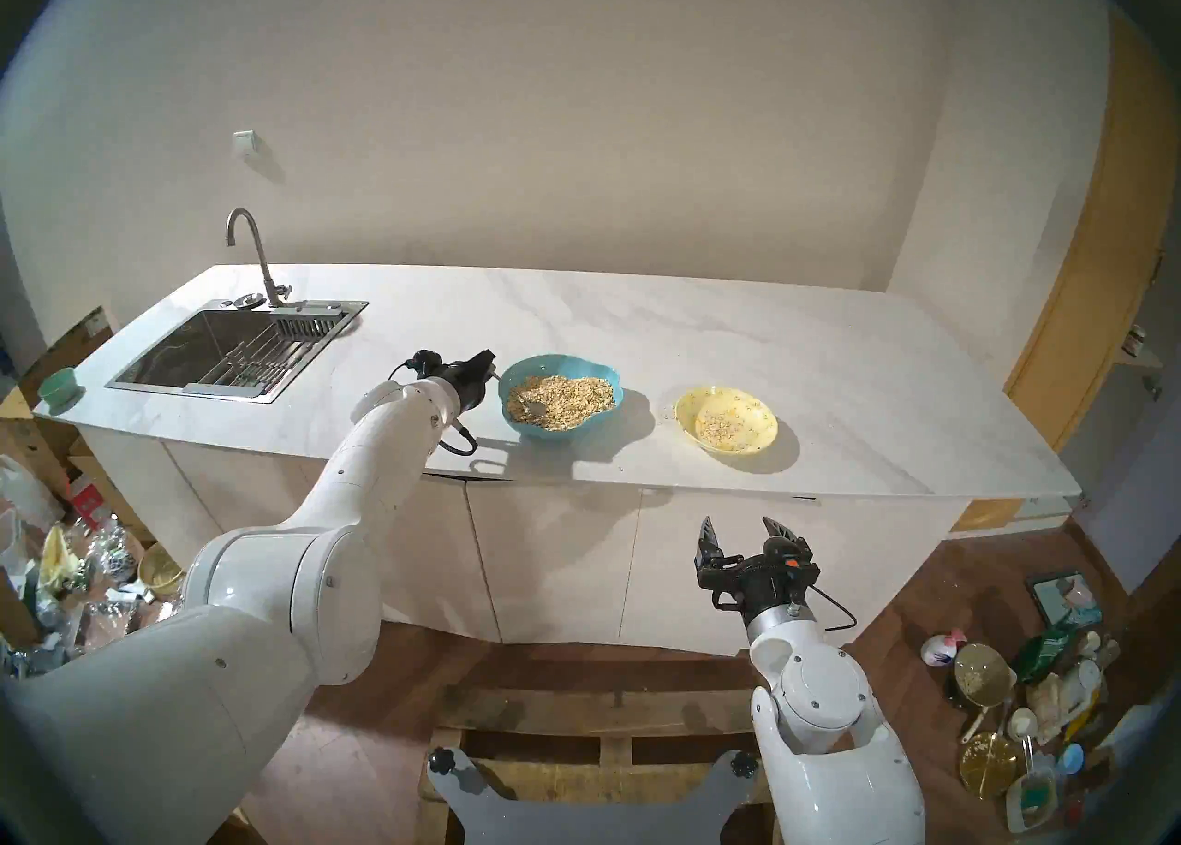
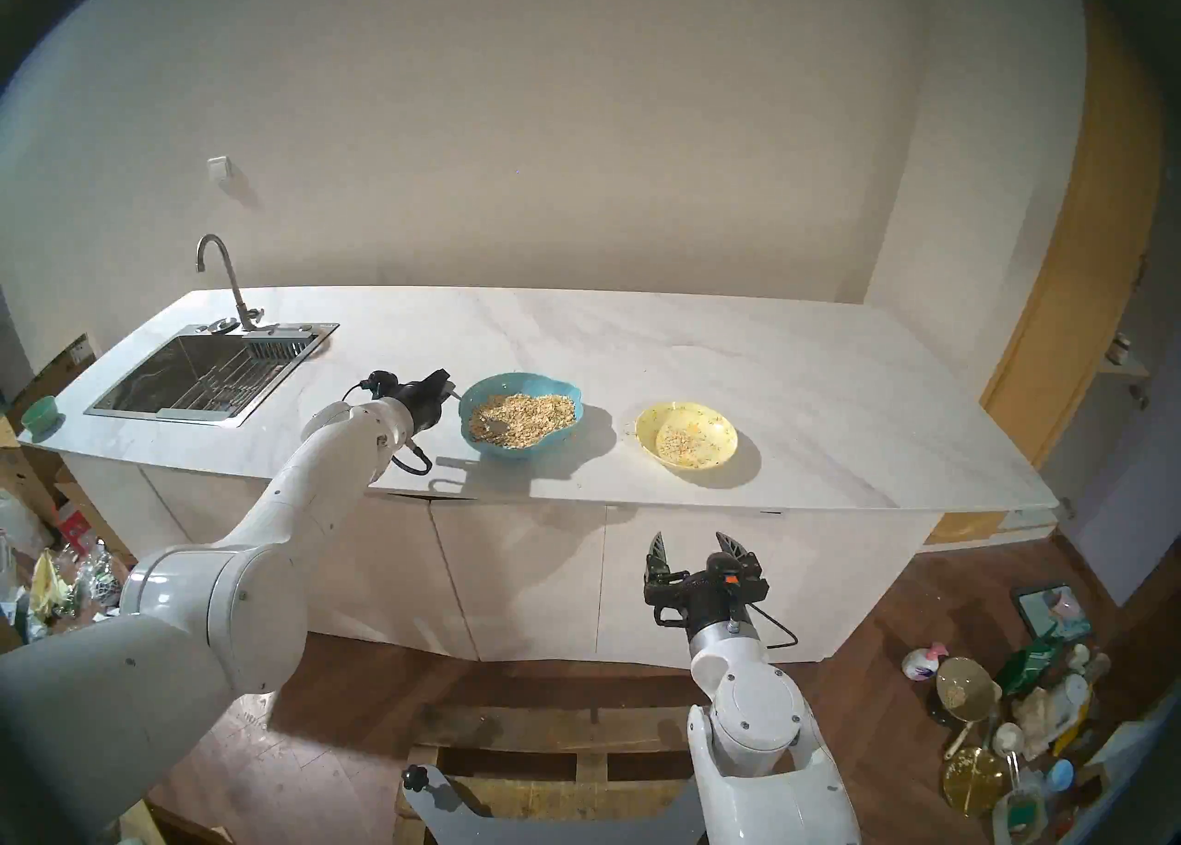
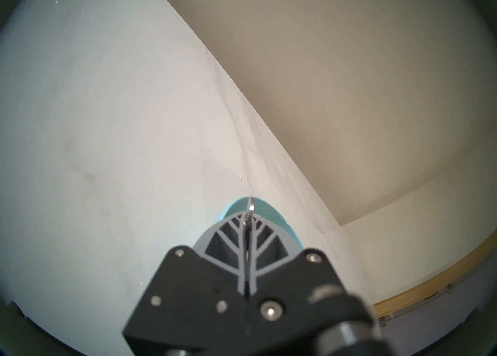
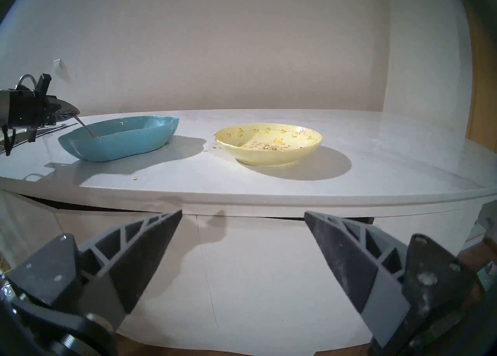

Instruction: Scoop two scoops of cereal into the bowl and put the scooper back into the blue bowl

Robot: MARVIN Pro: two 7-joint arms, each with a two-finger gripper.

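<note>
The two head views look down from high behind both arms onto the tabletop (image 1: 703, 339), and they share nearly the whole scene. The right wrist view sits low before the tabletop edge, facing level; it shares the blue bowl (image 4: 118, 142) and the yellow bowl (image 4: 269, 142) with the head views. The left wrist view is tilted, very near the blue bowl's rim.

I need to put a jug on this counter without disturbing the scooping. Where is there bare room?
Bare countertop lies right of the yellow bowl to the counter's end, along the back wall behind both bowls, and between the sink and the left gripper. It is crowded around the blue bowl, where that gripper holds the spoon. The gap between the bowls is narrow.
</note>
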